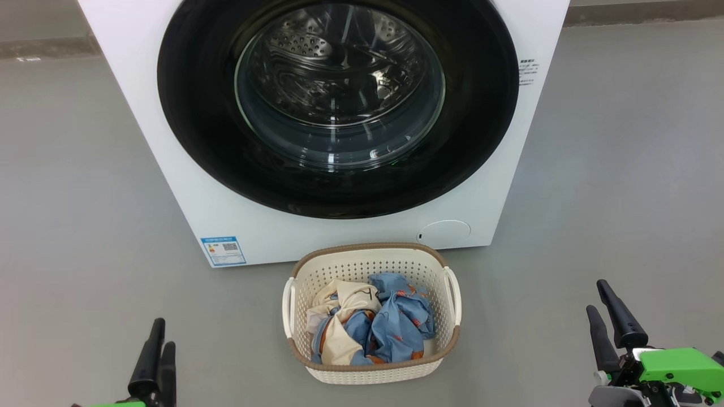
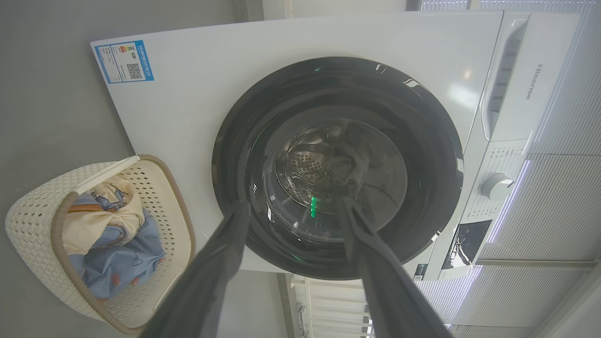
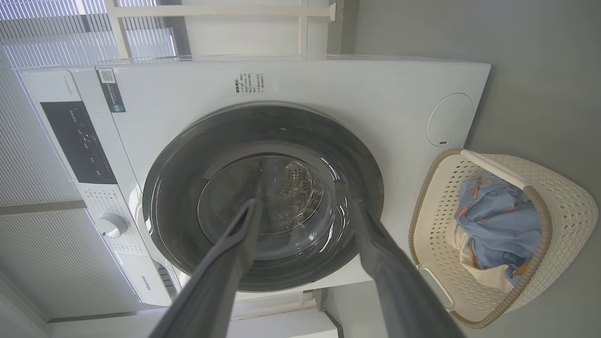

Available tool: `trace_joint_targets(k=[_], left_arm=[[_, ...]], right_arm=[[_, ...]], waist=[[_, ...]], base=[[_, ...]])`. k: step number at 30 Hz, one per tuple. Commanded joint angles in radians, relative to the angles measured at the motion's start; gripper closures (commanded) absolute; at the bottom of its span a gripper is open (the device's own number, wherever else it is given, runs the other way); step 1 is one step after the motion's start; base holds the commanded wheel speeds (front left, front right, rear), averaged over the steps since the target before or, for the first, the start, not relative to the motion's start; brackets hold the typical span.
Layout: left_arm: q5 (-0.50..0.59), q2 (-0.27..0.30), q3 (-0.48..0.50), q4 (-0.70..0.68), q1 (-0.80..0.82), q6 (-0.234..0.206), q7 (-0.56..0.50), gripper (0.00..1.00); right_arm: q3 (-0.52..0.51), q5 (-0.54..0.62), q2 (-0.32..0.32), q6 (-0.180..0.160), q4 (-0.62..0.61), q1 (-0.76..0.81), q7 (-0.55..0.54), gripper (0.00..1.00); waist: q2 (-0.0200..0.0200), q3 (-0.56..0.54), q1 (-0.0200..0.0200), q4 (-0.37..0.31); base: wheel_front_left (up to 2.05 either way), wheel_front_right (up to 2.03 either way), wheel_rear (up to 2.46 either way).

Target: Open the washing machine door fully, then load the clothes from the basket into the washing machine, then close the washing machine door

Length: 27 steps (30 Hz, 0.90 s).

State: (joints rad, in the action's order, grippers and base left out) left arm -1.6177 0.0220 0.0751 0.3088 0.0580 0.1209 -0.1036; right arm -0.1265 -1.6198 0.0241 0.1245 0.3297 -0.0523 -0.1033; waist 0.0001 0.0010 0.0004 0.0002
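You have the washing machine point(image 1: 226, 226) standing square ahead of you on the grey floor point(image 1: 85, 198). The washing machine door point(image 1: 339, 195) lies shut and flush against its white front. Through the bulging glass window point(image 1: 339, 130) at the door's centre you can see the perforated steel drum point(image 1: 334, 56). A small blue label point(image 1: 223, 250) sits at the lower left corner of the front panel. The round white cap point(image 1: 444, 233) sits near its lower right corner.

The basket point(image 1: 370, 370) stands upright on the floor, just beside the bottom edge of the machine's front and a little toward that edge's right end, with its far rim below the cap. The clothes point(image 1: 390, 328) lie bundled inside it, the cream fabric to the left and the blue fabric with orange prints to the right, all below the brown rim.

Your left hand point(image 1: 164, 333) hangs over the floor at the lower left, well apart from the basket. In the left wrist view its two dark fingers point(image 2: 220, 263) stand spread wide, pointing at the door. Your right hand point(image 1: 597, 297) hangs at the lower right, also well apart from the basket. In the right wrist view its fingers point(image 3: 385, 263) are spread just as wide and likewise aim at the door. Neither hand touches the door, the basket or the clothes.

In the wrist views you can also see a white control knob point(image 2: 496, 186) on the upper panel of the machine.
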Motion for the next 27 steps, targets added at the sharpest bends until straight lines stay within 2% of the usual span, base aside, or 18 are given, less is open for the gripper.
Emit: trace_joint_targets(k=[1,13,27], left_arm=[[0.004,0.011,0.001,-0.029,0.033,0.001,0.013,0.00],[0.035,0.018,-0.019,-0.052,0.043,0.002,0.049,0.00],[0.147,0.028,-0.034,-0.053,0.061,0.003,0.088,0.00]], right_arm=[[0.005,0.002,0.010,0.000,-0.031,-0.035,0.007,0.00],[0.031,0.015,0.013,0.001,-0.050,-0.050,0.034,0.00],[0.097,0.091,0.048,0.002,-0.073,-0.074,0.086,0.00]], waist=[[-0.0001,-0.001,0.0011,0.000],[-0.0001,0.003,-0.0004,0.000],[-0.0001,0.009,-0.0004,-0.001]], base=[[0.00,0.00,0.00],[0.00,0.00,0.00],[0.00,0.00,0.00]])
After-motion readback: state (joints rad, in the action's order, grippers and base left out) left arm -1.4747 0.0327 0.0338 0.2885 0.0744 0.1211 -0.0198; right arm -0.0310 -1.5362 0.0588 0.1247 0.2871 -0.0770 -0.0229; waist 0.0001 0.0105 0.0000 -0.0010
